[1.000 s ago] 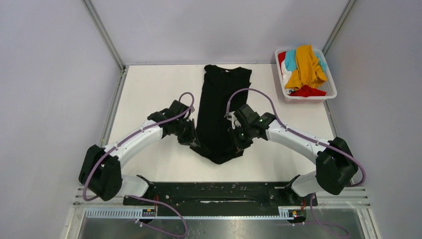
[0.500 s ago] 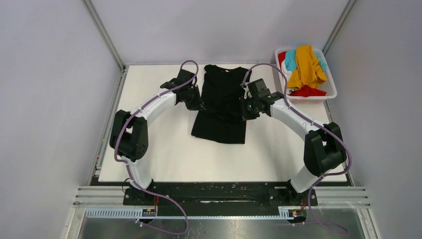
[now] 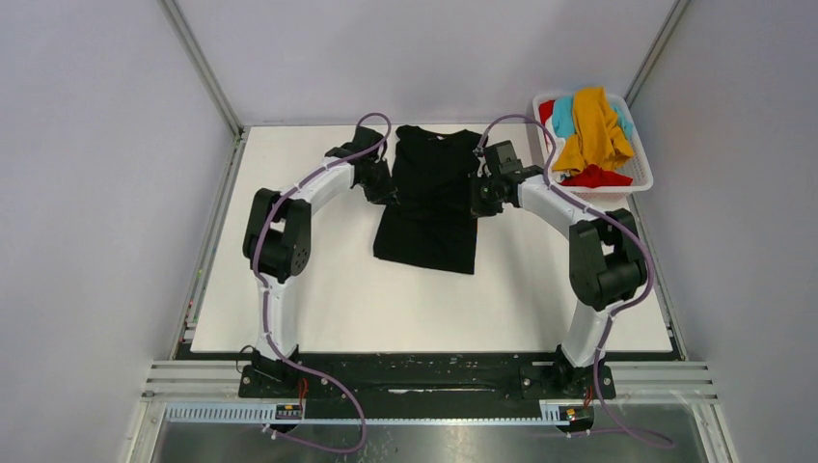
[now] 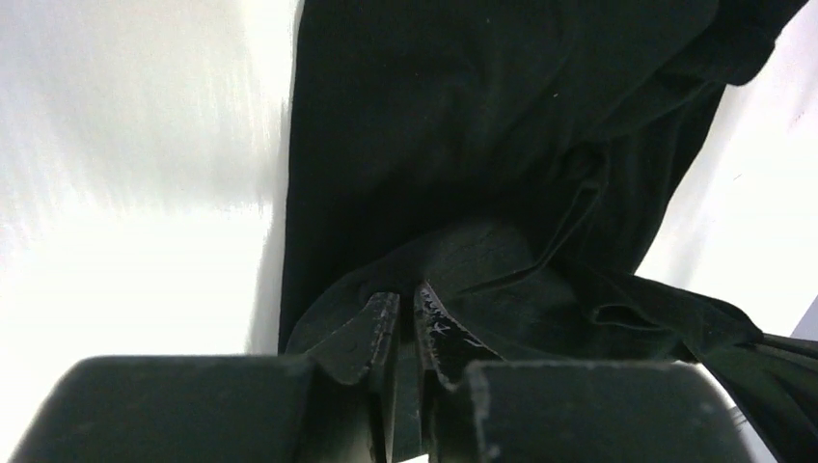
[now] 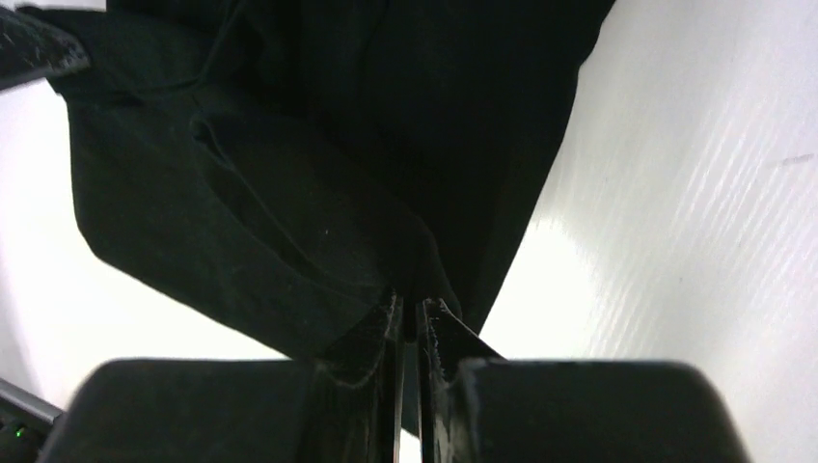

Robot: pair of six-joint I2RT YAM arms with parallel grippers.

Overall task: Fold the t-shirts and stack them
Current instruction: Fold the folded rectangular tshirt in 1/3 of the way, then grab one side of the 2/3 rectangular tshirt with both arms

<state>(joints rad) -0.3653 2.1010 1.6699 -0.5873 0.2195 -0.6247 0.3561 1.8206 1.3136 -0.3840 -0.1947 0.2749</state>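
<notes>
The black t-shirt (image 3: pixel 429 198) lies on the white table, its lower part folded up over the upper part, collar at the far edge. My left gripper (image 3: pixel 383 189) is at the shirt's left edge, shut on a fold of black fabric (image 4: pixel 482 260); its fingertips (image 4: pixel 406 301) pinch the cloth. My right gripper (image 3: pixel 477 200) is at the shirt's right edge, shut on the black fabric (image 5: pixel 318 145); its fingertips (image 5: pixel 411 307) pinch the cloth. The mustard-orange (image 3: pixel 590 130), teal-blue (image 3: pixel 562 113), red (image 3: pixel 595 177) and white (image 3: pixel 555 147) shirts lie heaped in the basket.
A white slotted basket (image 3: pixel 639 180) stands at the table's far right corner. Grey walls with metal corner posts enclose the table (image 3: pixel 318 289). Both arms stretch far out over the table, cables arching above them.
Both grippers carried the shirt's lower hem from the near side toward the far side, folding the shirt over itself. The shirt now looks shorter.
</notes>
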